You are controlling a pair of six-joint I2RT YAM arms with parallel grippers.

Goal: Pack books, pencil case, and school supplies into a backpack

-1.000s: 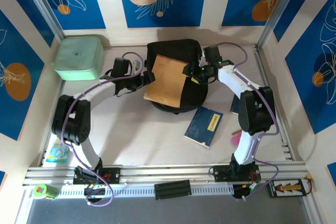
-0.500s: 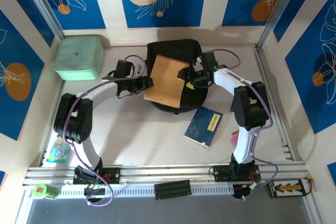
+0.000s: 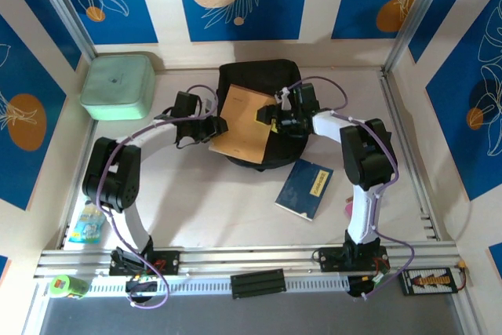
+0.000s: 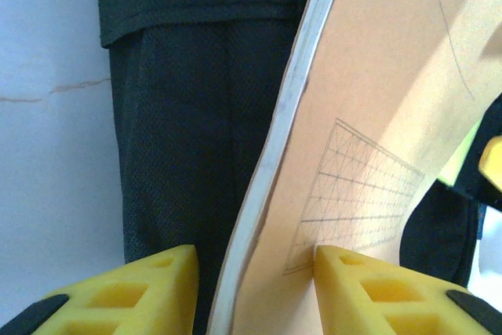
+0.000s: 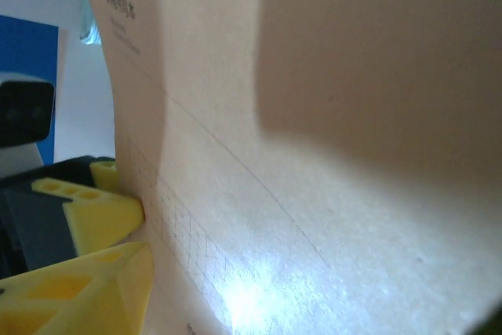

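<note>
The black backpack [image 3: 259,76] lies at the back middle of the table. A tan notebook [image 3: 245,121] leans across its top, bowed. My left gripper [image 3: 218,125] is open around the notebook's left edge. In the left wrist view the yellow pads [image 4: 345,280] straddle the notebook [image 4: 376,115], with the backpack's fabric [image 4: 180,115] behind. My right gripper [image 3: 271,118] is at the notebook's right edge. One of its fingers [image 5: 78,292] lies against the cover [image 5: 314,154], which hides the other. A dark blue book [image 3: 304,188] lies flat in front of the backpack. The pencil case is out of view.
A mint-green square box [image 3: 118,84] sits at the back left. A small packet [image 3: 85,225] lies by the left arm's base and a pink object [image 3: 347,208] peeks out by the right arm. Walls stand close on three sides.
My left gripper is still open around the notebook's left edge. The right gripper has moved left over the backpack, and the notebook has shifted slightly left and lower.
</note>
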